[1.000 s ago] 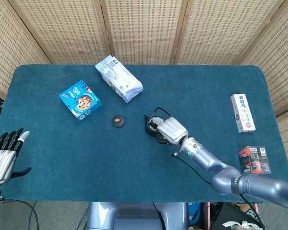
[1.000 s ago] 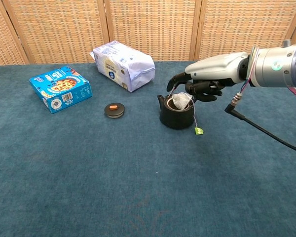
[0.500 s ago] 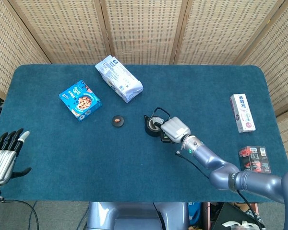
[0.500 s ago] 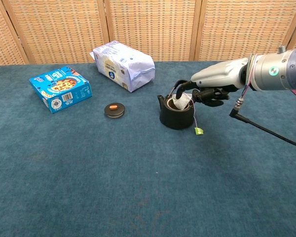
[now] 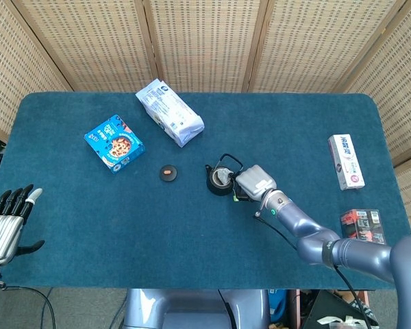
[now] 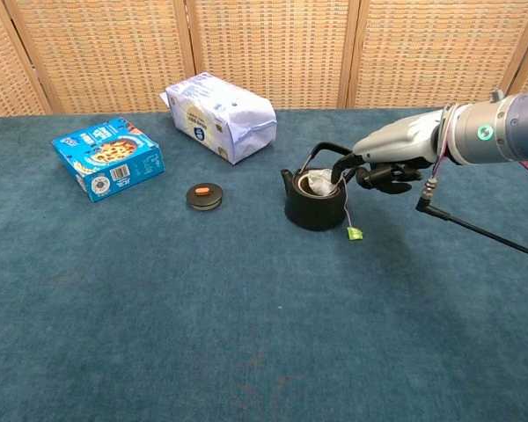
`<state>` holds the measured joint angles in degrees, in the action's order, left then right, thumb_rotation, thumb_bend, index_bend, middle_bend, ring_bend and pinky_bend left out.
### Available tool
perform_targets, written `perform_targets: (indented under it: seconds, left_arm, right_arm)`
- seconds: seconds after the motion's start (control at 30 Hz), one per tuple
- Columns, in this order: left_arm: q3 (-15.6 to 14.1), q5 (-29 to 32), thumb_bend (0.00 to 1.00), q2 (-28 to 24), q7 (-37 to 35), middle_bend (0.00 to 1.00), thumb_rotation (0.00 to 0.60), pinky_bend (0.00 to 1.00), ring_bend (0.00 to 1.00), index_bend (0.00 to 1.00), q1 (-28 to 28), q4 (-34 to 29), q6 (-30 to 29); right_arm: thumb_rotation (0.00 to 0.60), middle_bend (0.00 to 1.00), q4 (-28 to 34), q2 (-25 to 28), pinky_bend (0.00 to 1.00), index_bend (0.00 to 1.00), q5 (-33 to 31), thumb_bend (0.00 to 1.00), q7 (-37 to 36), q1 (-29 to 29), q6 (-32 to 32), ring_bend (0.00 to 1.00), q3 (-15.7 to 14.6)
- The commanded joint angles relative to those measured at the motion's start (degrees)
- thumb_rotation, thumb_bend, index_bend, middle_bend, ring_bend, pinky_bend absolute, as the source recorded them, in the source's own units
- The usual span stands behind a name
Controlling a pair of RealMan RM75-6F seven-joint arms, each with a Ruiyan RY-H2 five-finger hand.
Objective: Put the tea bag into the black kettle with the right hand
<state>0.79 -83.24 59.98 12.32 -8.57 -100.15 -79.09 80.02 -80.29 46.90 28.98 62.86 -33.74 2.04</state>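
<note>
Since the tea bag [image 6: 317, 184] already sits in the mouth of the black kettle [image 6: 314, 209], string and tag [image 6: 355, 233] outside, we judge the drop nearly done. Right hand [image 6: 380, 167] beside the rim; grip unclear. Left: open and empty, still.

A counter [image 5: 68, 226] covered in dark teal carpet-like cloth fills the scene, its corners rounded. Behind it stands a folding screen [image 5: 205, 41] of woven tan wicker panels set in pale wooden frames, angled around the back and sides. The light is even and bright.
</note>
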Motion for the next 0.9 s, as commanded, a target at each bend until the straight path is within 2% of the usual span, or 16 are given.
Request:
perform_targets:
  seconds: [0.03, 0.4, 0.9]
  left_arm:
    - [-0.04, -0.03, 0.07, 0.04, -0.07, 0.0, 0.6, 0.0, 0.0, 0.0, 0.0, 0.07, 0.05]
    - [-0.12, 0.08, 0.07, 0.21, -0.5, 0.0, 0.6, 0.0, 0.0, 0.0, -0.01, 0.51, 0.29]
    - [0.08, 0.0, 0.07, 0.33, -0.47, 0.0, 0.6, 0.0, 0.0, 0.0, -0.28, 0.44, 0.41]
  right_arm:
    - [0.0, 0.92, -0.56, -0.61, 0.71, 0.16, -1.22, 1.0, 0.91, 0.73, 0.26, 0.83, -0.94]
    - [0.0, 0.92, 1.12, -0.69, 0.71, 0.17, -2.7, 1.0, 2.25, 2.04, -1.49, 0.83, -2.05]
    - [0.0, 0.92, 10.73, 4.68, 0.71, 0.17, 1.37, 1.0, 1.65, 1.04, -8.46, 0.83, -0.7]
